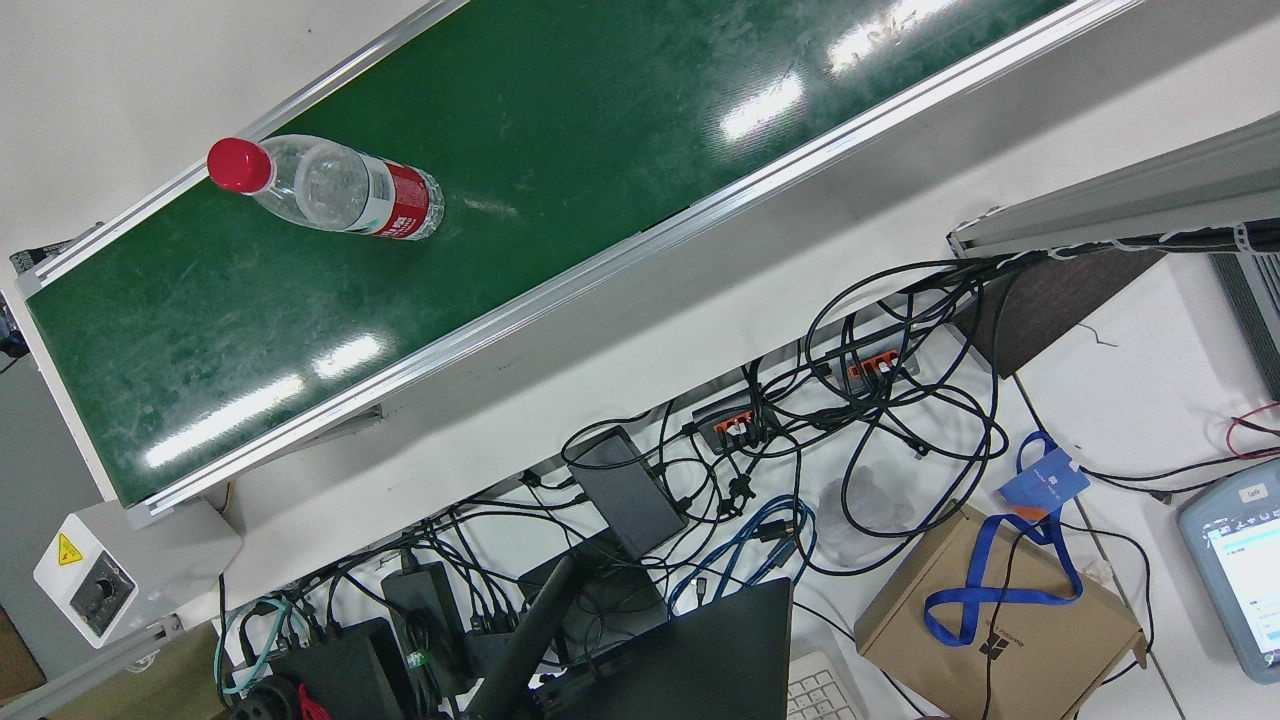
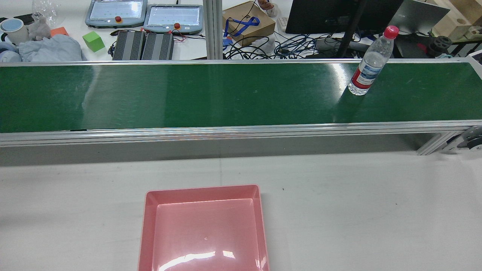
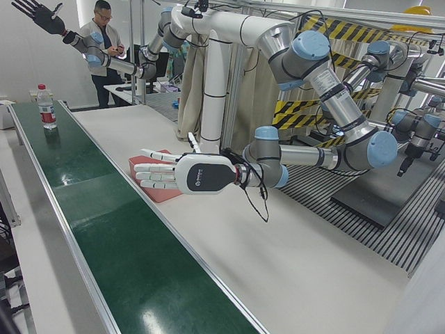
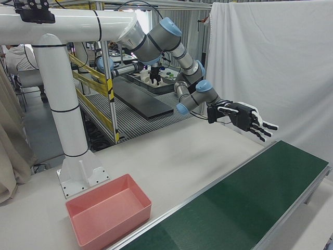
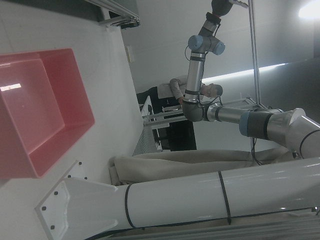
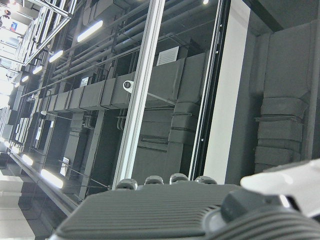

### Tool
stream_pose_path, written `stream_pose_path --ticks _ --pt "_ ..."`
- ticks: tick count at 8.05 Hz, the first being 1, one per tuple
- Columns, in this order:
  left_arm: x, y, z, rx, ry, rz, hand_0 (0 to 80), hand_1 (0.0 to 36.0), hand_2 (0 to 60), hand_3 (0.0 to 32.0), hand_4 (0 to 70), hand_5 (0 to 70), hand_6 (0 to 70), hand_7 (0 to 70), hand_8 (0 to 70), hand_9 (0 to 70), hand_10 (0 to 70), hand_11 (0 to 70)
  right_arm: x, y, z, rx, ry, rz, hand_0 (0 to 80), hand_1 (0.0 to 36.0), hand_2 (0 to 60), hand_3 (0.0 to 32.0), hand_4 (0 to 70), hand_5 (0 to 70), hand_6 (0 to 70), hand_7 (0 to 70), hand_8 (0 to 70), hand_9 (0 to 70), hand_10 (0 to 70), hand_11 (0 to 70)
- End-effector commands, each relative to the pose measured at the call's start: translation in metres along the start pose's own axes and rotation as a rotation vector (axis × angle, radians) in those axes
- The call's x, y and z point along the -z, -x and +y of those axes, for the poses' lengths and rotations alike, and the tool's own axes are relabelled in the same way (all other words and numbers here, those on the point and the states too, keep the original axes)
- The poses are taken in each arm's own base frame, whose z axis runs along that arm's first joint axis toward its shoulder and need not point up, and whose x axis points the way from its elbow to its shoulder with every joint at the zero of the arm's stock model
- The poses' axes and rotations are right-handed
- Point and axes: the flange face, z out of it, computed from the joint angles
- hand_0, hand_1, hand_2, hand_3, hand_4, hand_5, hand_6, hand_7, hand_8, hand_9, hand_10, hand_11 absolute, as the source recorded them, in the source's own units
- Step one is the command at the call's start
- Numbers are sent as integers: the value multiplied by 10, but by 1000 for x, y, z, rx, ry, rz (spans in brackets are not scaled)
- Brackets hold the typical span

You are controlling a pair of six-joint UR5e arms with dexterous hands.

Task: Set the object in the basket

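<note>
So the pick hadn't started yet. This was the waiting/approach step, with nothing in either hand.

The green conveyor belt (image 2: 188, 94) ran along in front of both hands, on the far side of the table from the arms. The pink basket (image 2: 147, 226) sat empty, well apart from the left hand (image 3: 177, 172). That white hand hung flat and low with its fingers spread, pointing toward the belt, and its own camera saw the basket only at the left edge of its view. From the corner view I couldn't tell exactly how far it was from the basket.

The right hand (image 4: 243, 116), the black one, was held up high over its end of the belt. Its fingers were fanned wide open, and its camera only saw ceiling.

The water bottle (image 2: 367, 67) stood upright on the belt, below the right hand and well apart from it, nowhere near the left one.

My guess for the next move: the right hand needs to drop and turn its palm toward the bottle. Then it has to wrap around the body without tipping it, since it's tall and narrow.
</note>
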Motion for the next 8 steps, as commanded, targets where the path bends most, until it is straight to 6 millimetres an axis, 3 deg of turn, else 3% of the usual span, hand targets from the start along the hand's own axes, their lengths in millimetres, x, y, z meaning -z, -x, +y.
stream_pose_path --ticks 1,3,5,8 --pt "5 -19 -2 -14 -24 37 414 56 65 0 200 124 5 0 30 67 67 103 3 -2 -5 -4 -11 2 0 0 0 0 0 0 0 0 0 0 0 0" --pt "9 -27 -2 -28 -41 43 427 59 49 0 199 127 4 0 30 68 61 95 7 -6 -14 -7 -29 9 0 0 0 0 0 0 0 0 0 0 0 0" --pt "21 -35 12 -29 -39 46 427 60 59 0 202 123 1 0 29 65 56 88 9 -11 -18 -10 -37 18 0 0 0 0 0 0 0 0 0 0 0 0" --pt "28 -32 12 -42 -50 32 402 64 121 0 197 123 5 0 33 69 65 100 1 -5 -6 -15 -9 6 0 0 0 0 0 0 0 0 0 0 0 0"
